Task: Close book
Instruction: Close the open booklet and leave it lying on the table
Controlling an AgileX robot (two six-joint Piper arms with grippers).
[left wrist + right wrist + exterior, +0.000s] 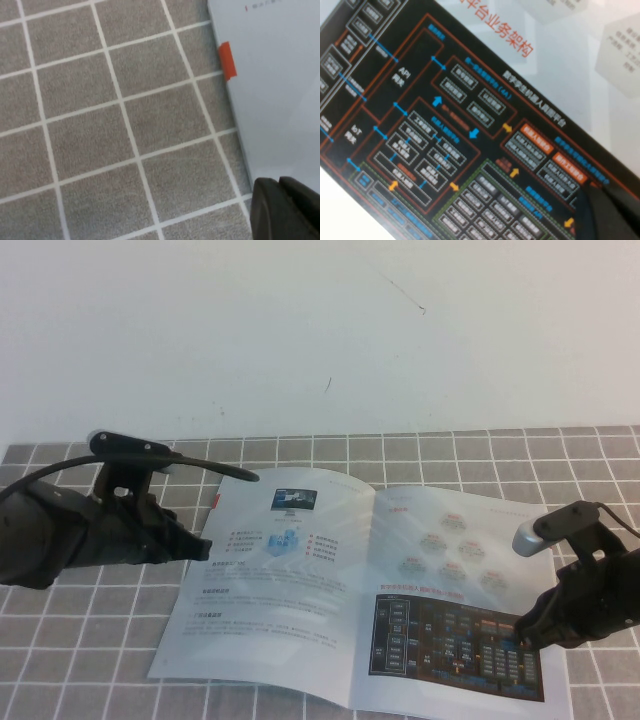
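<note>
The thin white glossy paper book [300, 580] lies open and flat toward the near edge of the grey tiled desk [80, 640], so closing it means folding one page over the spine. The left tool [198, 545] sits low just beside the left page's outer edge, probably to get under it. The right tool [524, 630] is down on the right page's dark block diagram [440, 640], perhaps pinning it. How wide either tool stands, I cannot tell. Both arms reach in low from the desk's sides.
</note>
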